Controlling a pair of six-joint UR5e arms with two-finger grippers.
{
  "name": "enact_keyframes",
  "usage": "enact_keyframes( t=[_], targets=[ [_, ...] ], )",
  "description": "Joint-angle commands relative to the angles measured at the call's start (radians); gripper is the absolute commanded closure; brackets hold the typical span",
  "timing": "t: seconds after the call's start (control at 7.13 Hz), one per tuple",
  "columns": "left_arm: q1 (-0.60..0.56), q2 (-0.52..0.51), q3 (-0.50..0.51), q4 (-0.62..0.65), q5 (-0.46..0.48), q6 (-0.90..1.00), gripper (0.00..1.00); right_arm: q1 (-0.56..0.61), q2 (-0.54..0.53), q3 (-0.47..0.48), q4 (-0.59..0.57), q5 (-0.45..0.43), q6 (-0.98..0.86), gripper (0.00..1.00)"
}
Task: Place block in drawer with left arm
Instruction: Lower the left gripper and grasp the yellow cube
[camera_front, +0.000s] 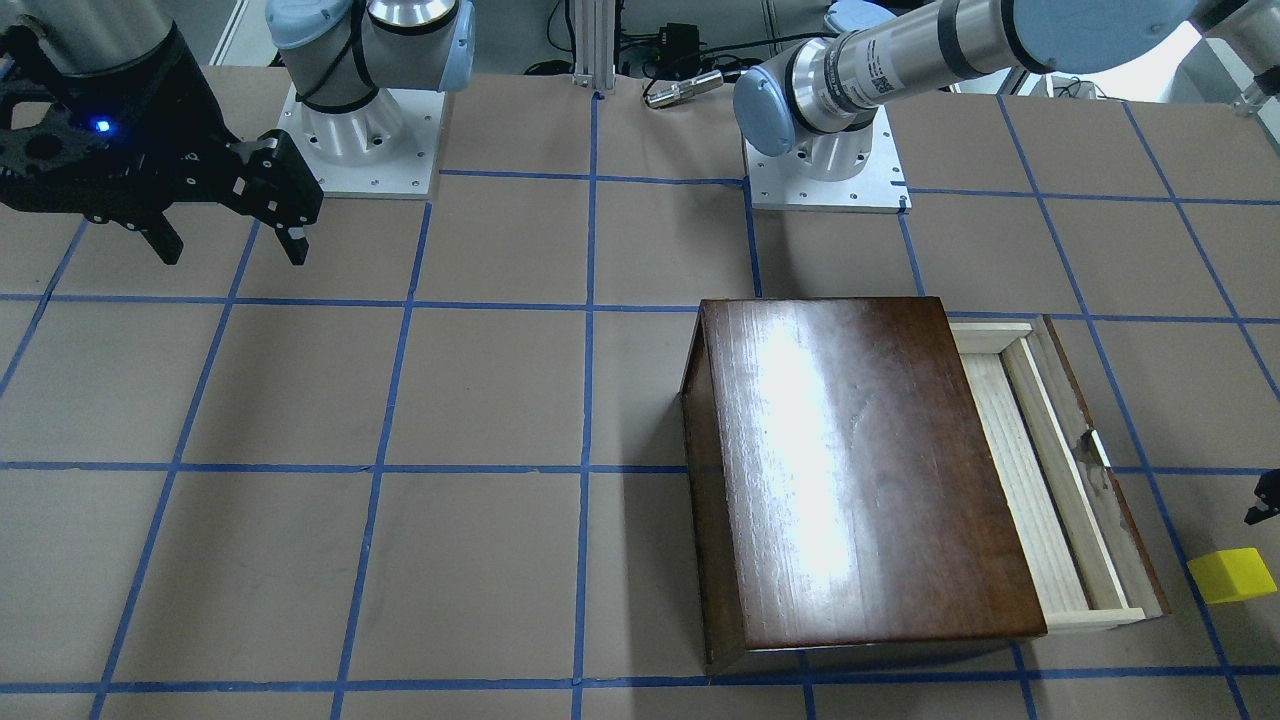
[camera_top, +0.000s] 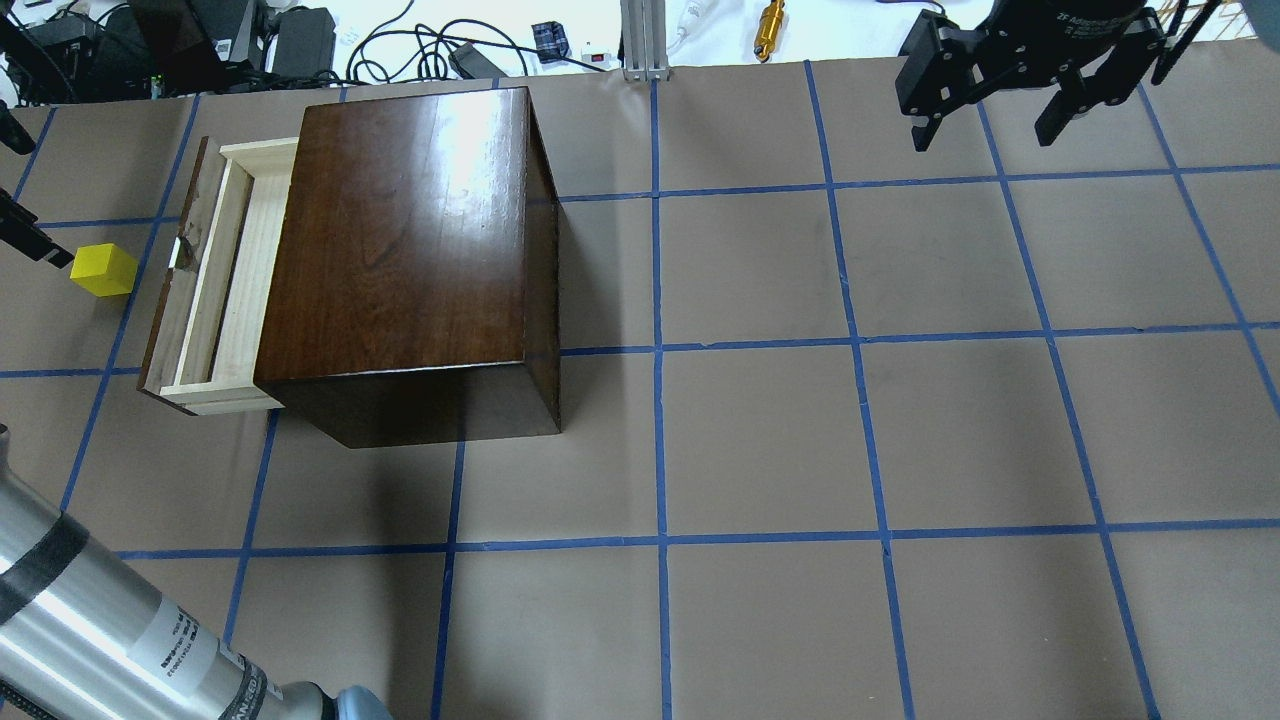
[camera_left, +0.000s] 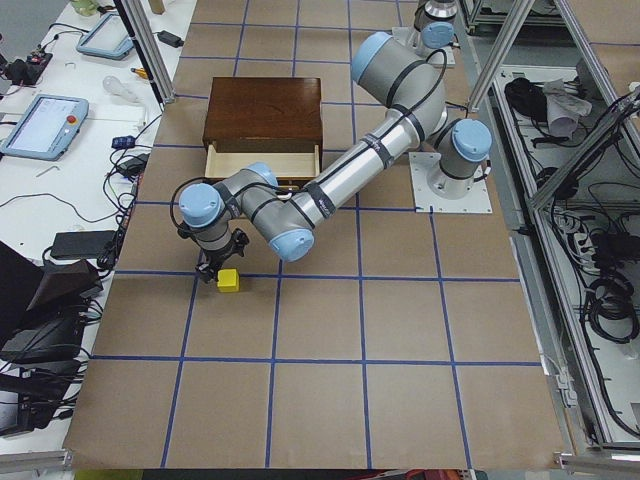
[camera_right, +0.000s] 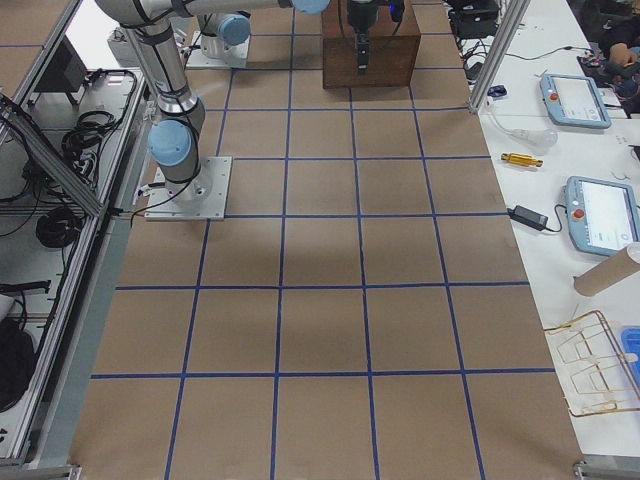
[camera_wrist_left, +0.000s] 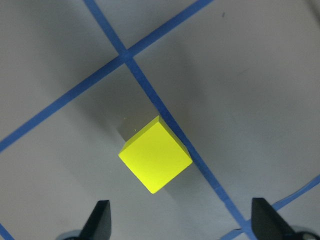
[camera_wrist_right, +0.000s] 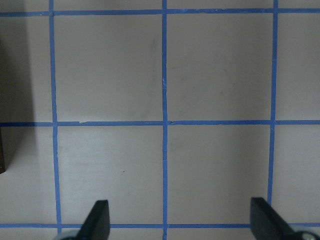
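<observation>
The yellow block (camera_front: 1232, 575) lies on the table beside the pulled-out drawer (camera_front: 1040, 480) of the dark-brown box (camera_front: 860, 470). It also shows in the overhead view (camera_top: 103, 271) and the left side view (camera_left: 228, 280). The drawer (camera_top: 225, 280) is open and holds nothing visible. My left gripper (camera_wrist_left: 182, 220) is open and hovers right over the block (camera_wrist_left: 156, 157), which sits on a blue tape line just ahead of the fingertips (camera_wrist_left: 102, 215). My right gripper (camera_top: 985, 130) is open and empty, raised far from the box on the other side of the table (camera_front: 232, 250).
Blue tape lines grid the brown table. The two arm bases (camera_front: 365, 150) (camera_front: 825, 180) stand at the robot's edge. Cables and a gold connector (camera_top: 770, 20) lie beyond the far edge. The left arm's forearm (camera_top: 90, 620) crosses the near left corner.
</observation>
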Motion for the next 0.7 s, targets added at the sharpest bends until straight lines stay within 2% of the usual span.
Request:
enact_keyframes(
  t=[0.0,0.14,0.56],
  targets=[
    [0.001,-0.035,0.001,0.094,-0.001,0.25,0.0,0.0,0.0,0.0,0.0,0.001,0.0,0.0],
    [0.001,-0.047,0.0,0.095,-0.001,0.37,0.01,0.0,-0.002,0.0,0.0,0.001,0.0,0.0],
    [-0.001,-0.059,-0.014,0.088,-0.023,0.477,0.01,-0.001,0.0,0.0,0.0,0.0,0.0,0.0]
  ],
)
